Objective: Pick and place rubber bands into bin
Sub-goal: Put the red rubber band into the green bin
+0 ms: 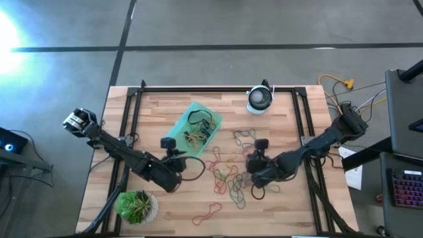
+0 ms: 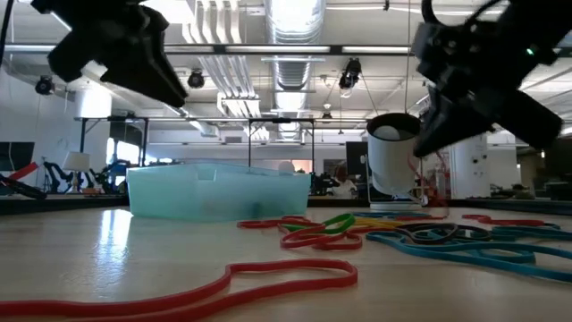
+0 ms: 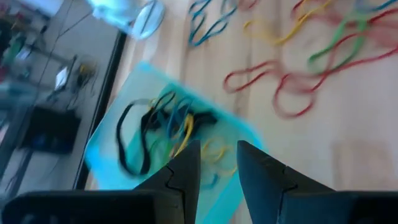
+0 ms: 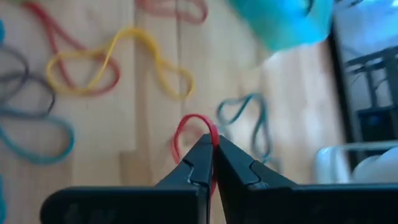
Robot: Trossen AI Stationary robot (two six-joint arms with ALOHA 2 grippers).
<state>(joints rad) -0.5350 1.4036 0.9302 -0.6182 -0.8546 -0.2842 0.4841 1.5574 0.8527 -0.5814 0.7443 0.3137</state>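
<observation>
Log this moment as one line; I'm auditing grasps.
right tool: shut on red rubber band | left tool: over bin

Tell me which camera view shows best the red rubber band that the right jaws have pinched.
The right wrist view: the red rubber band loops out directly from the shut right gripper. In the high view the arm hides it. In the low view only a thin red strand hangs below that gripper. The left wrist view does not show it.
</observation>
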